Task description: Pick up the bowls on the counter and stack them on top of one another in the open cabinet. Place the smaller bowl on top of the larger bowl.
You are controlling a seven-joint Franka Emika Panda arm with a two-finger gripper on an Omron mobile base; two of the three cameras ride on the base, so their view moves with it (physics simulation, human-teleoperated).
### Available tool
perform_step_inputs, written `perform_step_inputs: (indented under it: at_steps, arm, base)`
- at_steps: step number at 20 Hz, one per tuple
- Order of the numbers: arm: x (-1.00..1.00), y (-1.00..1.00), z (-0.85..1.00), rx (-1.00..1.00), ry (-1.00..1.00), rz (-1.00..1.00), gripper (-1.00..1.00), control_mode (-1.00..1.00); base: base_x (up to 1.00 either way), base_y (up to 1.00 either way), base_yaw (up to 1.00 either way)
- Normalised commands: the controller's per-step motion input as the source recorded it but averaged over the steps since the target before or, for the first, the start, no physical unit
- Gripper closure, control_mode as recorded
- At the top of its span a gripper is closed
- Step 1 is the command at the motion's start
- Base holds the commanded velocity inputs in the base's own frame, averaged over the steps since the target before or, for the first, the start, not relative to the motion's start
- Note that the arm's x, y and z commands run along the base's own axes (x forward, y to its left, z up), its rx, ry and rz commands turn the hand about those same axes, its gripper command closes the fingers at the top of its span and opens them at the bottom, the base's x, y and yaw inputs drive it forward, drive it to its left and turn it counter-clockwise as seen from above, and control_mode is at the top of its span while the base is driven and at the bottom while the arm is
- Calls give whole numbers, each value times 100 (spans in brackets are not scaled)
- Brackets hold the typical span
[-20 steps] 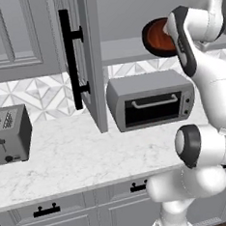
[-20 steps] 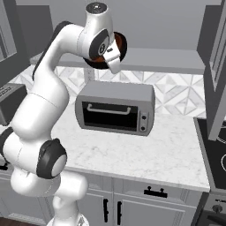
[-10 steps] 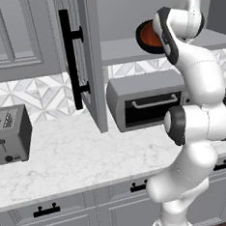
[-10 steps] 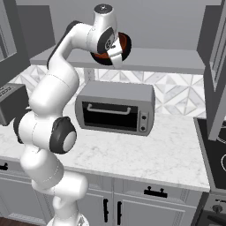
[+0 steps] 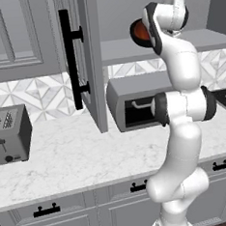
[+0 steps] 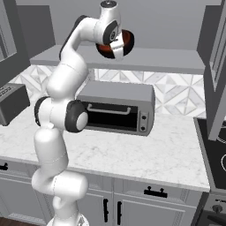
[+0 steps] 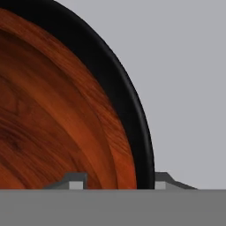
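Holding the smaller bowl [image 6: 115, 44] by its rim, the claw [image 7: 118, 180] sits clamped on it high up at the level of the open cabinet [image 5: 129, 49] shelf. In the hand view the reddish-brown inside shows with a dark outer band, one finger tip on each side of the rim. The bowl hangs tipped on edge rather than flat, just at the front of the shelf.

The main risk is in the release: let go while tilted, the bowl would likely roll or slide off the shelf lip and drop towards the toaster oven [image 6: 115, 107] and the worktop [image 6: 132, 152] below. It would need levelling and carrying further in first. Whether the larger black bowl already lies on the shelf cannot be told from these views, so the stacking order is another open question.

The cabinet door [image 5: 83, 59] with its long black handle [image 5: 69, 58] stands open just left of the arm and limits any swing that way. A toaster [image 5: 9, 134] rests well apart on the worktop.
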Motion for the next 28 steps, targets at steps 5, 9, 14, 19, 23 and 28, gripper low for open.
perform_step_inputs:
  at_steps: [5,9,14,19,23,28]
  arm:
    - [-12,-3,-3,0,-6,0,-100,-100]
    - [-74,-21,-26,1,-19,-2,-100,-100]
    - [-100,-56,-97,9,-45,-4,-100,-100]
    - [-100,-61,-100,2,-41,0,-100,-100]
    - [-100,-65,-100,0,-27,0,-100,-100]
    - [-100,-75,-100,0,-19,0,-100,-100]
  base:
    - [0,0,0]
    - [0,0,0]
    - [0,0,0]
    - [0,0,0]
    - [0,0,0]
    - [0,0,0]
